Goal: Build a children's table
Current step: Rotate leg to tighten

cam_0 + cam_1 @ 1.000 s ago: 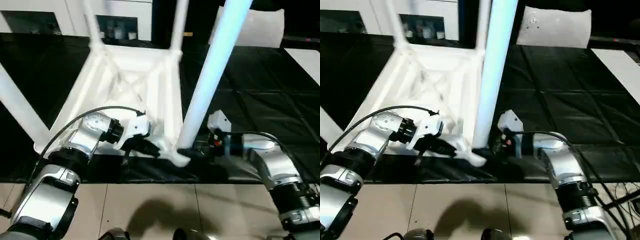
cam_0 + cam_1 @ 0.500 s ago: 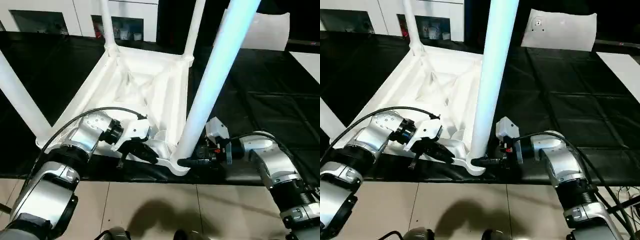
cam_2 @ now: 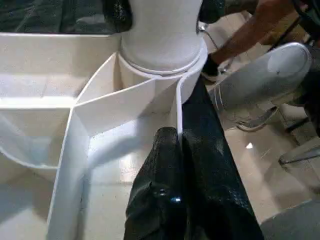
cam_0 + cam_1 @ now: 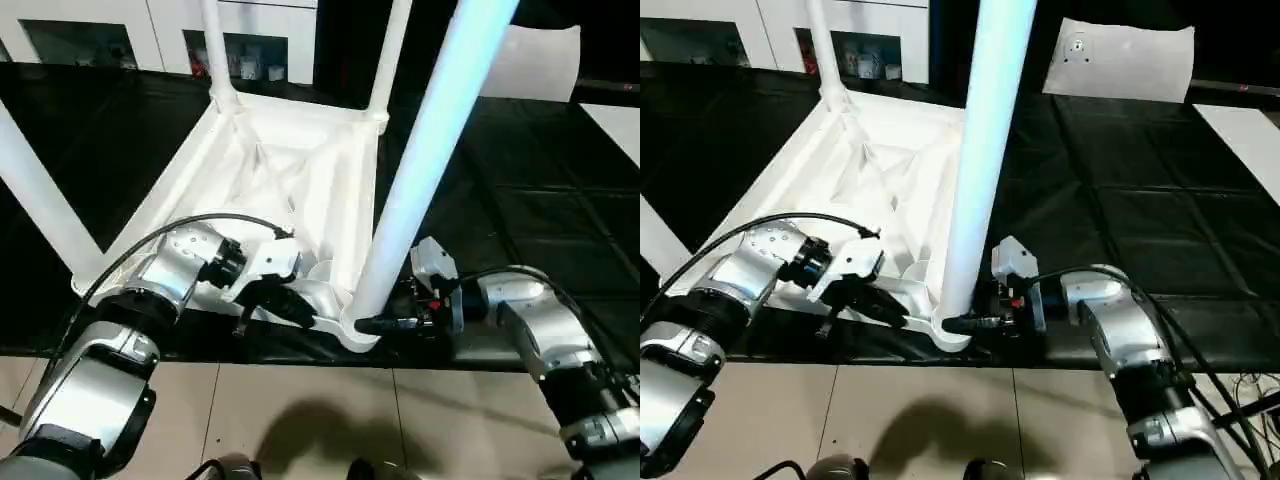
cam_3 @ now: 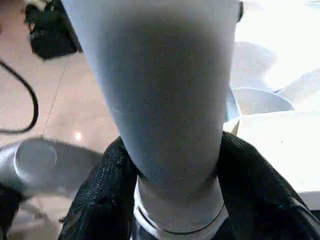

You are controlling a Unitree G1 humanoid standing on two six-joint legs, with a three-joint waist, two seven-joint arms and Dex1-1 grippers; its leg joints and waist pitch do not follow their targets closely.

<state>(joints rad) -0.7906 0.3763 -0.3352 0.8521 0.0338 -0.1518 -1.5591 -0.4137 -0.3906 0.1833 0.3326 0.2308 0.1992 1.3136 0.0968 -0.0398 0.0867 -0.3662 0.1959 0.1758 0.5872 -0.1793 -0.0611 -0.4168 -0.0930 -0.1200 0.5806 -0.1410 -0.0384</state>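
Observation:
The white tabletop (image 4: pixel 290 170) lies upside down on the black mat, ribbed underside up. Legs stand in its far corners (image 4: pixel 215 50) (image 4: pixel 390 50) and at its left corner (image 4: pixel 35 200). The fourth leg (image 4: pixel 420 170) rises from the near right corner socket (image 3: pixel 162 45). My right gripper (image 4: pixel 375 322) is shut on this leg's base, one black finger (image 5: pixel 100 200) pressed against each side of the tube (image 5: pixel 165 90). My left gripper (image 4: pixel 285 305) is shut on the tabletop's near rim, just left of that socket, with its fingertips (image 3: pixel 170 145) pinched together over the thin wall.
The black mat (image 4: pixel 520 200) ends at a tiled floor (image 4: pixel 300 420) right under my forearms. A flat white sheet (image 4: pixel 535 65) lies at the far right, and white cabinets (image 4: pixel 120 25) stand behind. A person's limb (image 3: pixel 255 20) shows beyond the near right corner.
My right gripper's fingers have closed in around the base of the near right leg. The head camera has tilted, shifting the whole picture. The left gripper keeps its hold.

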